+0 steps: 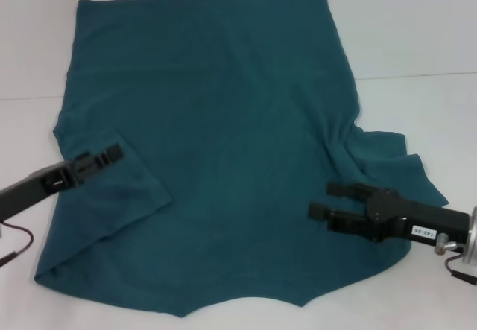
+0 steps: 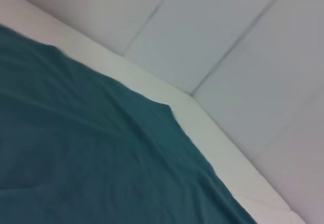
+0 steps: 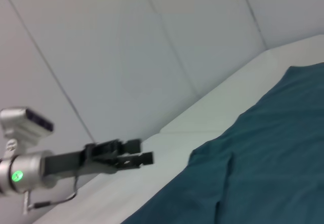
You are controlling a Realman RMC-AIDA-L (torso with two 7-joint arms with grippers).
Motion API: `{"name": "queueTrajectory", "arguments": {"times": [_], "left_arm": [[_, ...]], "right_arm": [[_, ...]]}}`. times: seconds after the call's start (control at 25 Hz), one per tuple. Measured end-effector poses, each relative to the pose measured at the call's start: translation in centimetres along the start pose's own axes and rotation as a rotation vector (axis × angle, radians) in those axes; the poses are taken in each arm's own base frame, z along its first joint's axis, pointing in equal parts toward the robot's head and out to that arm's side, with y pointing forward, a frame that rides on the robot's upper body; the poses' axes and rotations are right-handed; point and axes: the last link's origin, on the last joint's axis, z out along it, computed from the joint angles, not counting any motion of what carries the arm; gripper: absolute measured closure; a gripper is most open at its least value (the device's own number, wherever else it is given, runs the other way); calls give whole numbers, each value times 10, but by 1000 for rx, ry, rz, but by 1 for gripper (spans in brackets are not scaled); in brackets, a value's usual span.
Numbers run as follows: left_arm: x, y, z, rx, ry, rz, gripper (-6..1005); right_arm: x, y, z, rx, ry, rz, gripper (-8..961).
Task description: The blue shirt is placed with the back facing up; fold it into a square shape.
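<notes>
Both grippers hover over the shirt (image 1: 223,151), which I see spread across the table (image 1: 417,39) mid-frame. Left gripper (image 1: 112,153) sits at its left sleeve, seemingly mostly open and holding nothing; right gripper (image 1: 322,200), lower right, is parted and empty.

The blue shirt (image 1: 223,159) shows only its plain side; any lettering is hidden underneath. Its left sleeve is folded in, covering cloth below. The right gripper (image 1: 332,200) hides fabric beneath it. The left gripper (image 1: 112,153) looks edge-on, its finger gap unreadable.
</notes>
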Motion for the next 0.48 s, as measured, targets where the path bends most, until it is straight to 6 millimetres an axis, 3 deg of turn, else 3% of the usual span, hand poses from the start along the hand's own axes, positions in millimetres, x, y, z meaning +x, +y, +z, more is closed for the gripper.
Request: {"name": "queueTrajectory", "arguments": {"times": [0.16,0.48], "left_arm": [[-7,11,-3,-76,-8,96,101],[-23,19,-2,-120,-32,145,41]], "right_arm": [[-1,-8,-14,58,-43,17,42],[-1,-21,-46,164,-99,46,43]]}}
